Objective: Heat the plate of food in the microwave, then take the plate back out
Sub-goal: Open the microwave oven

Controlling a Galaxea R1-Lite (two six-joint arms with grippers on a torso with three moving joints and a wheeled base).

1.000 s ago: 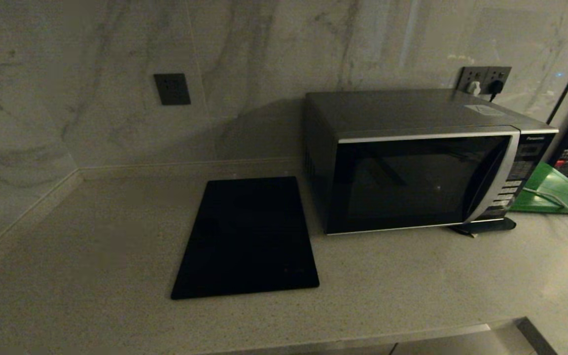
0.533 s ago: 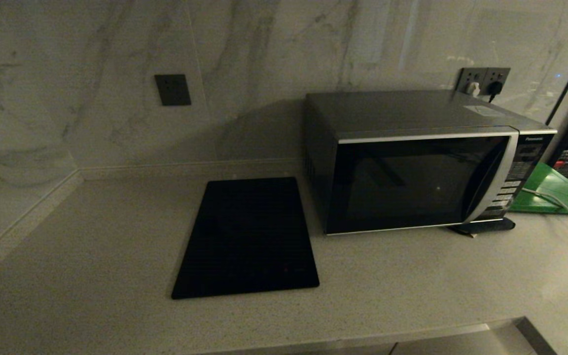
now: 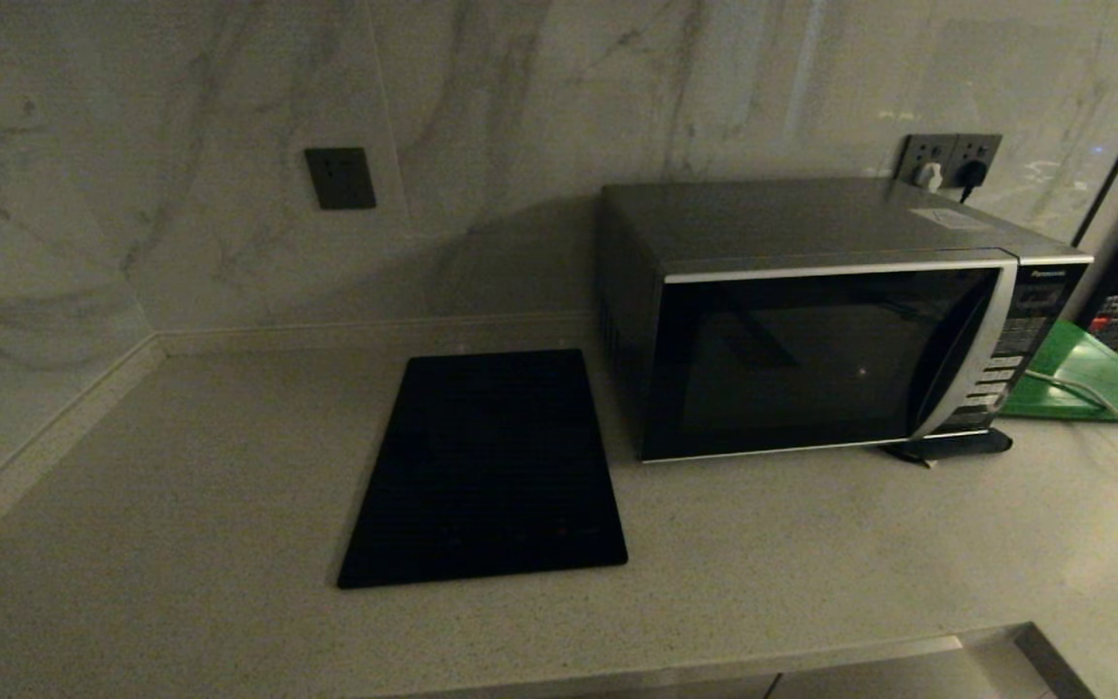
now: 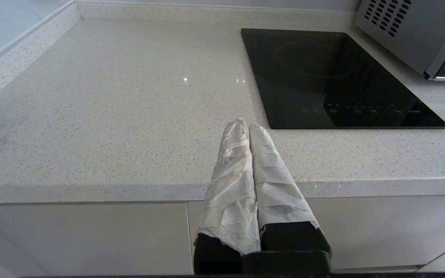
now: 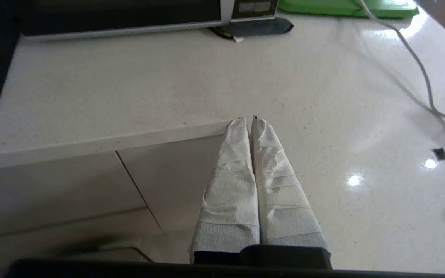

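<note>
Right, one boxy silver-grey microwave [image 3: 831, 320] with glossy dark glass door shut sits on the speckled stone countertop [image 3: 229, 466], beside one flat black rectangular panel [image 3: 486, 466] (plate of food not visible anywhere); one green board [image 3: 1093, 379] to its right; left gripper [image 4: 245, 124] and right gripper [image 5: 247, 119], tape-wrapped fingers pressed together, hold nothing

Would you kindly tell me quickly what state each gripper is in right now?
Left gripper: shut, holding nothing, at the counter's front edge.
Right gripper: shut, holding nothing, over the counter edge before the microwave.
</note>
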